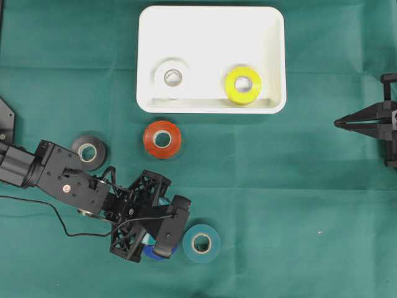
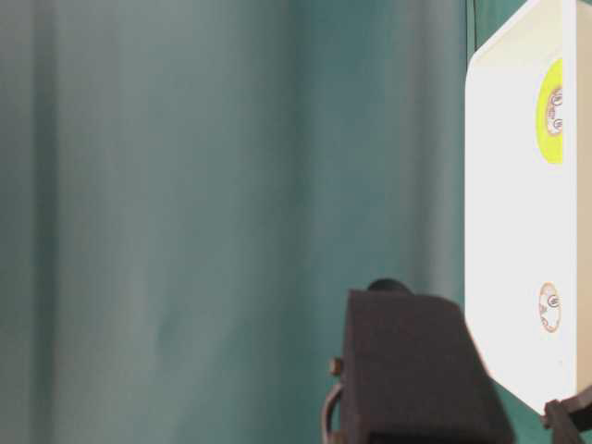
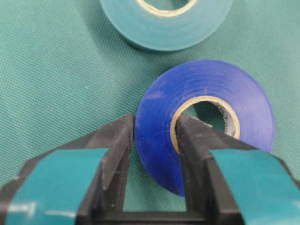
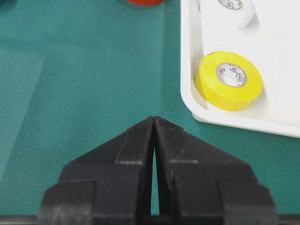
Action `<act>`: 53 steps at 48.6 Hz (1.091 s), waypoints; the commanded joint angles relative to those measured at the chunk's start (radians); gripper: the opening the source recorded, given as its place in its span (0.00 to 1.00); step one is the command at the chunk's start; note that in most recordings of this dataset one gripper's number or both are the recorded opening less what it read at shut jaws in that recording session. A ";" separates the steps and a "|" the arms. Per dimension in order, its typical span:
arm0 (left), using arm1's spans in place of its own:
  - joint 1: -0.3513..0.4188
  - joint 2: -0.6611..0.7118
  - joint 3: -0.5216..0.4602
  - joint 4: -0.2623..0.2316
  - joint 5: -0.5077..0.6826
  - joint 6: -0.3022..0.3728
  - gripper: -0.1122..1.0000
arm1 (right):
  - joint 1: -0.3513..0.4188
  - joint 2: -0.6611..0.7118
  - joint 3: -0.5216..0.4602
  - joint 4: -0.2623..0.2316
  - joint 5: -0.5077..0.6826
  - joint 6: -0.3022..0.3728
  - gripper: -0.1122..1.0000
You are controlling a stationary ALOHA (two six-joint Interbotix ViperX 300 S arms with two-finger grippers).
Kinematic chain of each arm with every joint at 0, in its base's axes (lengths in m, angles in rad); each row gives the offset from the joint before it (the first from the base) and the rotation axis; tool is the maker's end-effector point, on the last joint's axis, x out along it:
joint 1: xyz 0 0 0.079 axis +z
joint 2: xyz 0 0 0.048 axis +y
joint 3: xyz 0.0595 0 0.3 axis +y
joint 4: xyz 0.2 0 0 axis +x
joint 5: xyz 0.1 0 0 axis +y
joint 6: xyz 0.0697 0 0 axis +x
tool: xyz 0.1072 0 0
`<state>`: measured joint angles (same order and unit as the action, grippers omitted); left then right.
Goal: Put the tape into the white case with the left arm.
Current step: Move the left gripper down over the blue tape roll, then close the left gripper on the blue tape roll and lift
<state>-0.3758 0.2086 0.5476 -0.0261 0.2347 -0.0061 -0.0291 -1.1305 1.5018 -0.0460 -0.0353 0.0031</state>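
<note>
Gripping the blue tape (image 3: 206, 122) on the green cloth (image 1: 279, 186), the left gripper (image 3: 154, 136) pinches the roll's wall, one finger in the core, one outside. White case (image 1: 211, 18) already holds a white roll (image 1: 172, 77) and a yellow roll (image 1: 242, 85). Remaining, by my reading: lift, carry, release; red (image 1: 162, 139), black (image 1: 89, 152) and teal (image 1: 201, 243) rolls lie outside, right gripper (image 4: 153, 123) closed, empty.

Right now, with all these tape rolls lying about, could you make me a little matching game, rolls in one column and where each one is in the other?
Rolls:
1. yellow roll
2. blue roll
3. red roll
4. black roll

Places:
A. on the green cloth just in front of the white case
B. pinched through its wall by the left pincer
C. inside the white case, beside a white roll
D. on the cloth close to the left arm

Pairs: 1-C, 2-B, 3-A, 4-D
</note>
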 commanded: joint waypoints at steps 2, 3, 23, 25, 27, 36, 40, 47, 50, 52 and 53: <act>-0.005 -0.012 -0.011 0.003 -0.002 0.000 0.32 | 0.000 0.008 -0.008 -0.003 -0.012 0.002 0.02; -0.005 -0.014 -0.012 0.003 0.000 0.000 0.32 | 0.000 0.008 -0.008 -0.003 -0.012 0.002 0.02; -0.021 -0.130 -0.015 0.003 0.063 -0.002 0.32 | 0.000 0.008 -0.008 -0.003 -0.012 0.002 0.02; -0.023 -0.149 -0.015 0.003 0.078 0.000 0.32 | -0.002 0.008 -0.008 -0.003 -0.012 0.002 0.02; -0.023 -0.167 -0.017 0.003 0.092 0.000 0.32 | 0.000 0.008 -0.008 -0.003 -0.012 0.002 0.02; -0.021 -0.225 -0.015 0.003 0.161 0.000 0.32 | 0.000 0.008 -0.009 -0.003 -0.012 0.002 0.02; -0.015 -0.235 -0.014 0.003 0.170 0.002 0.32 | 0.000 0.008 -0.008 -0.003 -0.012 0.002 0.02; 0.017 -0.238 -0.011 0.006 0.172 0.015 0.32 | 0.000 0.008 -0.008 -0.003 -0.012 0.002 0.02; 0.044 -0.238 -0.011 0.005 0.170 0.032 0.32 | -0.002 0.008 -0.008 -0.003 -0.012 0.002 0.02; 0.064 -0.238 -0.012 0.005 0.170 0.046 0.32 | 0.000 0.008 -0.008 -0.003 -0.012 0.002 0.02; 0.074 -0.238 -0.012 0.006 0.170 0.054 0.32 | 0.000 0.008 -0.008 -0.003 -0.012 0.002 0.02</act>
<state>-0.3359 0.0000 0.5476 -0.0230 0.4096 0.0353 -0.0291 -1.1305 1.5048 -0.0460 -0.0368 0.0015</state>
